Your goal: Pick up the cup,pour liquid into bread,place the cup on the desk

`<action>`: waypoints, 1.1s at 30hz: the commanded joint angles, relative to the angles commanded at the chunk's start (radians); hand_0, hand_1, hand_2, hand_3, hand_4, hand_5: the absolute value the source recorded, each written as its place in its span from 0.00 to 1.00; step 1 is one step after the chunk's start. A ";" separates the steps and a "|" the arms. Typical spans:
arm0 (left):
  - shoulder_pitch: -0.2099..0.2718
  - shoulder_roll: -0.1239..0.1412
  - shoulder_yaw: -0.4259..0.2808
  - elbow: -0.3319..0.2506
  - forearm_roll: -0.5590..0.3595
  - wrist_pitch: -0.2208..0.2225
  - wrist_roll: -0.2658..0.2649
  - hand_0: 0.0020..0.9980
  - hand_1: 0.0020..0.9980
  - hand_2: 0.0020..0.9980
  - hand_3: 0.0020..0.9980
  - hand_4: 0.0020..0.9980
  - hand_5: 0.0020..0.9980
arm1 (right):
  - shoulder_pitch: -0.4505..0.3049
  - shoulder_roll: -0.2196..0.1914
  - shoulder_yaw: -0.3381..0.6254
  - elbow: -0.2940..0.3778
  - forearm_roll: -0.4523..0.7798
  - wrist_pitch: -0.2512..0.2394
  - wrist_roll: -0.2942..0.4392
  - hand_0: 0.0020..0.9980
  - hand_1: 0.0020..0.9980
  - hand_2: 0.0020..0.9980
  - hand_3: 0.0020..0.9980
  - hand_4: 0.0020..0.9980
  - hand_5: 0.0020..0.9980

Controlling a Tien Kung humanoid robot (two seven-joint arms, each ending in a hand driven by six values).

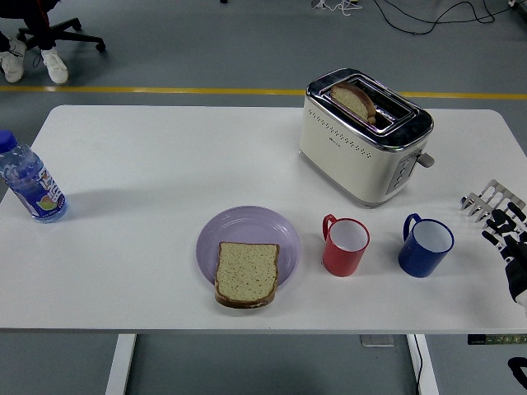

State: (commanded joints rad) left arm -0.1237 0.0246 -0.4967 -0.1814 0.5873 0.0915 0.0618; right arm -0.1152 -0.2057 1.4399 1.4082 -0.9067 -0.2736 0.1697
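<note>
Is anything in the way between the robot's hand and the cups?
Nothing blocks the blue cup: the right hand is just to its right with bare table between them. The red cup is harder, because the blue cup stands between it and the hand. The task doesn't say which cup.

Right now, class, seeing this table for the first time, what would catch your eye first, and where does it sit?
The cream toaster at the far right, a slice poking from its slot. Near the front, a slice of bread lies on a purple plate, with a red cup and a blue cup to its right. The robot's right hand waits, open, at the right edge.
</note>
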 joint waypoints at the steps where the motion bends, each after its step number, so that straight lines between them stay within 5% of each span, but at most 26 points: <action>1: 0.000 0.000 0.000 0.000 0.000 0.000 0.000 0.62 0.56 0.61 0.56 0.37 0.99 | -0.001 0.000 -0.002 -0.001 -0.026 -0.003 0.002 0.91 0.85 0.95 1.00 1.00 0.18; 8: -0.001 0.000 0.004 0.000 -0.003 0.000 0.000 0.62 0.56 0.61 0.56 0.37 0.99 | -0.014 -0.002 -0.066 -0.009 -0.271 -0.055 0.023 0.92 0.86 0.95 1.00 1.00 0.18; 13: -0.003 0.002 0.002 0.000 -0.001 -0.001 0.000 0.62 0.56 0.61 0.56 0.37 0.99 | -0.001 -0.010 -0.134 -0.028 -0.322 -0.072 0.019 0.92 0.86 0.95 1.00 1.00 0.18; 33: -0.003 0.001 0.006 0.000 -0.006 -0.001 0.000 0.62 0.56 0.61 0.56 0.37 1.00 | 0.090 0.026 -0.222 -0.134 -0.282 -0.165 0.054 0.93 0.86 0.94 1.00 1.00 0.15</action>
State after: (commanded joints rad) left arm -0.1268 0.0255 -0.4908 -0.1817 0.5812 0.0907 0.0620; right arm -0.0248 -0.1800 1.2184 1.2745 -1.1889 -0.4382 0.2235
